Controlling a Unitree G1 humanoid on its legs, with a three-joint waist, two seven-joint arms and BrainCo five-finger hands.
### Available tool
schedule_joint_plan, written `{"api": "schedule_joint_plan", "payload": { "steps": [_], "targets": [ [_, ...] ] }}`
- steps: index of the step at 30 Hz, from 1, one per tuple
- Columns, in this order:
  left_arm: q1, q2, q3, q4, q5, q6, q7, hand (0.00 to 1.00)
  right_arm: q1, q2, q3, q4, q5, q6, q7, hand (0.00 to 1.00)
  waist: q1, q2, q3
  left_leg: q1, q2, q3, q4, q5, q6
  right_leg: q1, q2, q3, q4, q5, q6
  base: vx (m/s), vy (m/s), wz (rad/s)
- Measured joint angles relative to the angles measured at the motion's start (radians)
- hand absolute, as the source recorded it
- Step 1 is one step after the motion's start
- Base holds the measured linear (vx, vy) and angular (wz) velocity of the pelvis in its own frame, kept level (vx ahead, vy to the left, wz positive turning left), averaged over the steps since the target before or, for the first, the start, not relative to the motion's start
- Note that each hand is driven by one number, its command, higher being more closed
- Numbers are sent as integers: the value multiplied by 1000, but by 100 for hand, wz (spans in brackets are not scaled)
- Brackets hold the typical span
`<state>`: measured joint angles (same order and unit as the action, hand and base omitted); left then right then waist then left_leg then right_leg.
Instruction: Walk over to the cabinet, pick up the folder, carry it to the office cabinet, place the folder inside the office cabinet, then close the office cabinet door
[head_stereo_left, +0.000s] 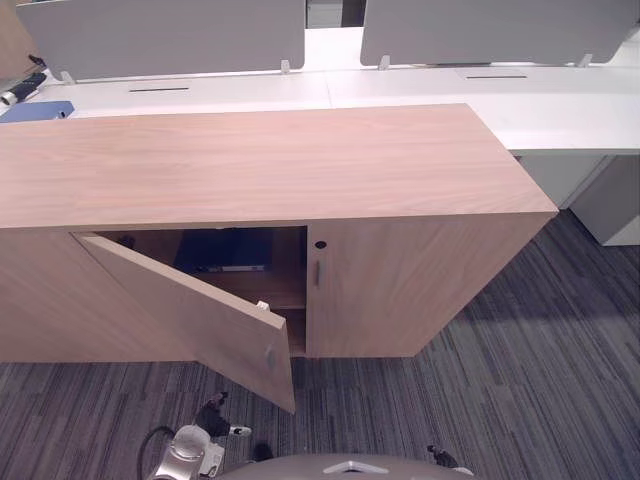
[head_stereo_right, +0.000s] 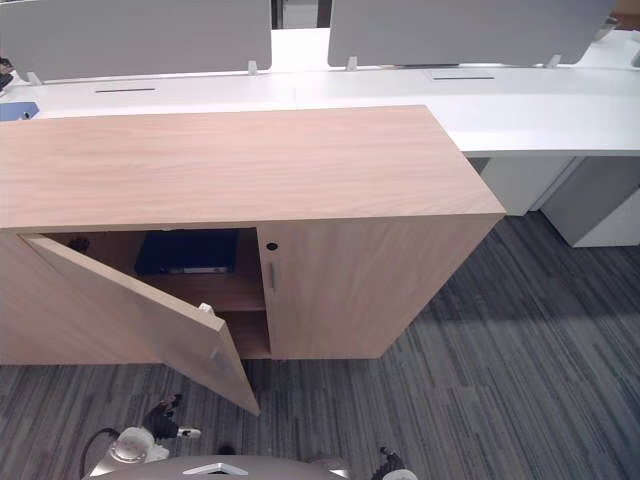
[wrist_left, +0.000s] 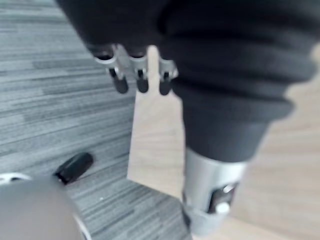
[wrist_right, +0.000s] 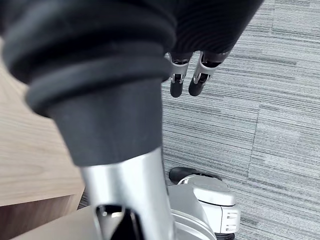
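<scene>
Already the dark blue folder (head_stereo_left: 225, 250) lies lengthwise across the upper shelf inside the office cabinet (head_stereo_left: 250, 160), whose open door (head_stereo_left: 190, 310) angles its free edge toward the nearer left hand (wrist_left: 141, 80), fingers relaxed and empty like the right hand (wrist_right: 195, 80)

Grey striped carpet (head_stereo_left: 520, 380), white desks (head_stereo_left: 560, 120), grey screens (head_stereo_left: 490, 30).

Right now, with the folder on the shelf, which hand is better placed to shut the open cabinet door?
Left, likely. The left hand hangs close to the open door, whose wood panel lies just past it; the right hand hangs over carpet.
</scene>
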<state>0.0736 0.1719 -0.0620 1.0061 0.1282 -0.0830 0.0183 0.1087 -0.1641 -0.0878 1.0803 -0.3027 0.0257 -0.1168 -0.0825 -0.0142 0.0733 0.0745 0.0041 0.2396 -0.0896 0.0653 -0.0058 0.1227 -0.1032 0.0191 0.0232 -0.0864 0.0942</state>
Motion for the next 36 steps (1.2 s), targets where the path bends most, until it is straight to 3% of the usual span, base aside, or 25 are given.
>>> {"api": "schedule_joint_plan", "payload": {
  "steps": [7,14,36],
  "targets": [
    [62,-32,149,48,-32,33,42,0,4,11,-51,32,40,0,-1,0,24,-15,4,-5,-18,-41,0,-1,4,16,-19,-36,3,-27,8,-14,-1,19],
    [71,-38,219,71,-39,40,43,0,4,33,-81,35,43,0,-2,0,25,-32,5,-6,-34,-46,0,-13,12,20,-33,-47,2,-30,15,54,2,3],
    [70,-44,257,75,-35,62,42,0,-13,39,-122,73,141,6,3,0,22,-40,28,-3,-29,-43,0,-34,1,23,-28,-62,0,-28,16,4,-26,0]
  ]
}}
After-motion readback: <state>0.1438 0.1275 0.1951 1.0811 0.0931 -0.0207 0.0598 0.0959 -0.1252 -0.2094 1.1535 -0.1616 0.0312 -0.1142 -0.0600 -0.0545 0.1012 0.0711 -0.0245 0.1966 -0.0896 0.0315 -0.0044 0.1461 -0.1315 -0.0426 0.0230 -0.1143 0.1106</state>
